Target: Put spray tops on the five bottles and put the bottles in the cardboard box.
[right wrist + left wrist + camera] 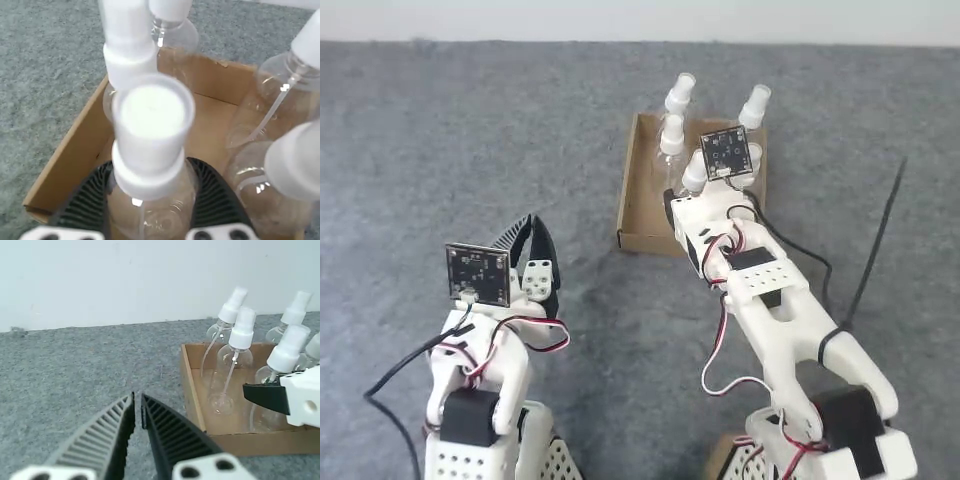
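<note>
A cardboard box [628, 215] sits on the grey carpet and holds several clear bottles with white spray tops [678, 95]. My right gripper [152, 175] reaches into the box [70, 160] and is shut on one capped bottle [150, 125], its black fingers [92, 195] on either side of the body. From above, that bottle's top [695, 172] shows just left of the right wrist camera. The left wrist view shows the held bottle [287, 347] upright near the box's front wall [250, 442]. My left gripper [138, 407] is shut on nothing and hangs over the carpet, left of the box [528, 245].
Grey carpet [470, 130] stretches to the left of and behind the box. A white wall [125, 275] closes off the far side. A black cable tie [875, 240] sticks up from the right arm, and loose wires hang off both arms.
</note>
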